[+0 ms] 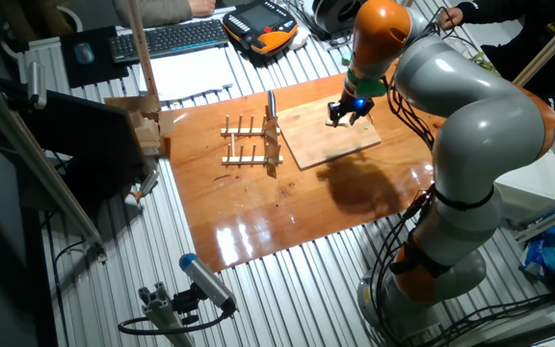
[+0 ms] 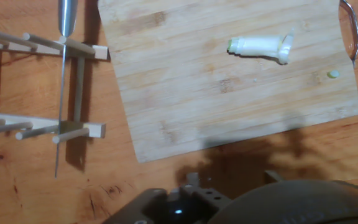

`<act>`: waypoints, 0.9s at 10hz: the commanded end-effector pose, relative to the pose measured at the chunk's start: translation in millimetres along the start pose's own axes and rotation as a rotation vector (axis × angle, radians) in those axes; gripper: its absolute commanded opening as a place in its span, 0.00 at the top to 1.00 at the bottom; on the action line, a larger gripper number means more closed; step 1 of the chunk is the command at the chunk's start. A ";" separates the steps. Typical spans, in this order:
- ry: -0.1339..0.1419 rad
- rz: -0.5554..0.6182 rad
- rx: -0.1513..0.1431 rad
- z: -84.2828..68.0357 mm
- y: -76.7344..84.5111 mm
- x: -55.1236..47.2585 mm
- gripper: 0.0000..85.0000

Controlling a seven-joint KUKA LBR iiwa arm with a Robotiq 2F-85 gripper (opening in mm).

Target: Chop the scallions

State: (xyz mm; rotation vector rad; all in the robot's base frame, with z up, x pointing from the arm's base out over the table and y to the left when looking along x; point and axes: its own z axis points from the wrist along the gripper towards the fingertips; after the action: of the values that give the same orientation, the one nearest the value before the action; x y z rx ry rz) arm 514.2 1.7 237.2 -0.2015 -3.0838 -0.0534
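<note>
The main risk from here, as I judge it, is the knife (image 2: 64,74): it rests blade-edge down in the wooden peg rack (image 2: 36,87), off the cutting board (image 2: 185,93) entirely, and the pincer (image 1: 349,113) hangs over the board, well apart from the handle. A reach for the handle that comes in crooked could tip the light rack or drag it across the glossy table (image 1: 287,212). A second risk is the scallion piece (image 2: 261,47) itself: it is short, round and lies loose on the board, so a blade pressed down off-centre could make it roll or skid towards the board's edge. A tiny pale bit (image 2: 333,74) lies near that edge. The scallion piece lies on the board's upper right part in the hand view, apart from the pincer and touching nothing else. The pincer holds nothing; its fingers stand about two thirds open.
</note>
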 end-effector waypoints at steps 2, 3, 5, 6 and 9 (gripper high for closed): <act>-0.002 0.006 -0.005 0.5 2.3 1.0 1.00; 0.000 0.012 -0.011 1.1 4.1 2.3 1.00; 0.011 0.027 -0.011 3.0 8.0 5.5 1.00; 0.018 0.045 -0.012 5.4 11.5 8.8 1.00; 0.028 0.077 -0.013 11.0 19.8 17.9 1.00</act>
State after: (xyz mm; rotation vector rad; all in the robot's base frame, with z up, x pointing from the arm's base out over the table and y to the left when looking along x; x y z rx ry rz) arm 498.8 23.8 227.9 -0.3209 -3.0437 -0.0789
